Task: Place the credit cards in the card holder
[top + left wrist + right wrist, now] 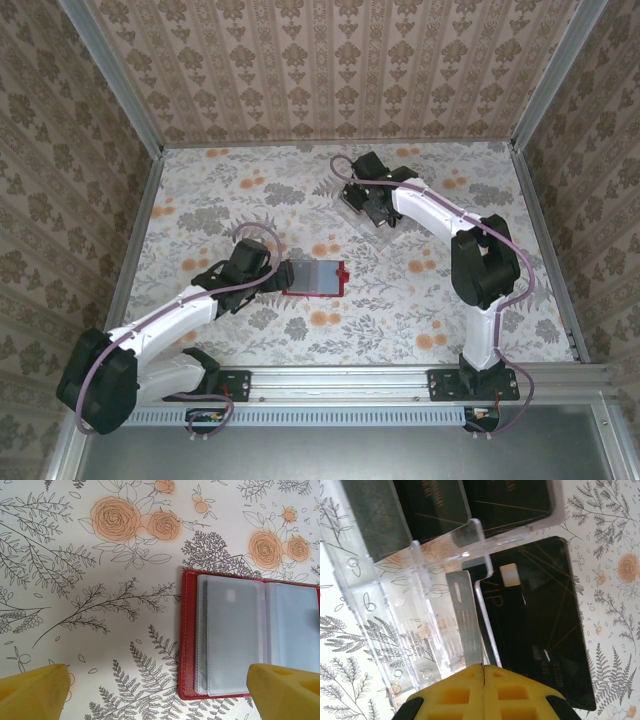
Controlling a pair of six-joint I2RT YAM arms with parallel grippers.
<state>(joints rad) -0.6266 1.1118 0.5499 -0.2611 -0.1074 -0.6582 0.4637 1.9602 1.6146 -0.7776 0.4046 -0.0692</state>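
The card holder (pixel 315 278), a red wallet, lies open on the table in front of the left arm, its greyish clear pockets (pixel 235 630) facing up and its red edge (pixel 189 630) toward my left gripper. My left gripper (pixel 160 692) hovers open over the wallet's near left corner, and it shows in the top view too (pixel 262 272). At the back of the table my right gripper (pixel 483 667) is shut on a thin credit card (pixel 465 620), seen almost edge-on, standing in the clear rack (pixel 385 605). A black credit card (pixel 540 625) marked VIP lies just right of it. More black cards (pixel 435 505) sit in the rack's upper tiers.
The clear tiered rack (pixel 355 200) stands at the back centre, under the right wrist. Floral-papered walls with metal posts enclose the table on three sides. Bare patterned tabletop stretches between the wallet and the rack.
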